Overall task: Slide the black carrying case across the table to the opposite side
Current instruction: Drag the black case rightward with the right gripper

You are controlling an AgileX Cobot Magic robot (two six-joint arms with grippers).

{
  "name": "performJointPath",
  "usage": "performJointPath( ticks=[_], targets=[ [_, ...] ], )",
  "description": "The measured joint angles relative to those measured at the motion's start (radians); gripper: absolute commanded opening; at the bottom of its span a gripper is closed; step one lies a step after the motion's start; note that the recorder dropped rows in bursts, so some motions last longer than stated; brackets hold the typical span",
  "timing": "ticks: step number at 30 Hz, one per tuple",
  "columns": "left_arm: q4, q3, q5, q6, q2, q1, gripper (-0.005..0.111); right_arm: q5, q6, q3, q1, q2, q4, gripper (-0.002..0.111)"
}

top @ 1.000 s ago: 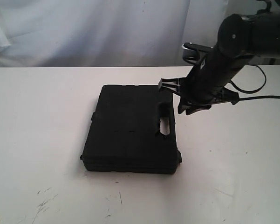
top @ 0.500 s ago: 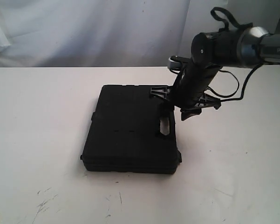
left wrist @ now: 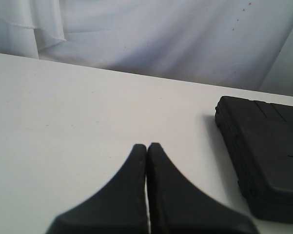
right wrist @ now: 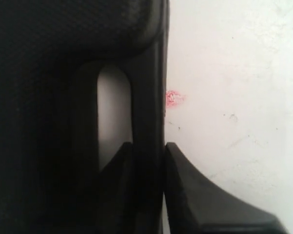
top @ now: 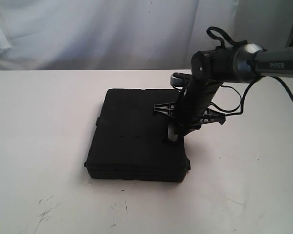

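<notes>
Closest to me, faint dark scratches [top: 46,212] mark the front of the white table [top: 48,146]. Past them the black case [top: 129,136] lies flat near the middle of the tabletop, handle [right wrist: 147,97] side toward the right arm. The right gripper [top: 177,127] is down on that edge, pinching the handle bar with one finger in the slot and the other outside it, near a small red spot [right wrist: 174,97]. The left gripper [left wrist: 146,148] hangs over bare table with its fingers pressed together, the case off to one side. White cloth [top: 87,34] hangs behind.
</notes>
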Motion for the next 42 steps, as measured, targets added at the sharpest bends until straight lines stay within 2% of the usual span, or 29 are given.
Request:
performJointPath(
  ticks=[16, 29, 42],
  targets=[
    [0.000, 0.000, 0.000, 0.000, 0.000, 0.000, 0.000, 0.120, -0.007, -0.008, -0.054, -0.002, -0.021, 0.000],
    [0.000, 0.000, 0.000, 0.000, 0.000, 0.000, 0.000, 0.224, -0.032, -0.008, -0.173, -0.011, -0.143, 0.000],
    [0.000, 0.000, 0.000, 0.000, 0.000, 0.000, 0.000, 0.238, -0.152, -0.008, -0.331, -0.015, -0.161, 0.000]
  ],
)
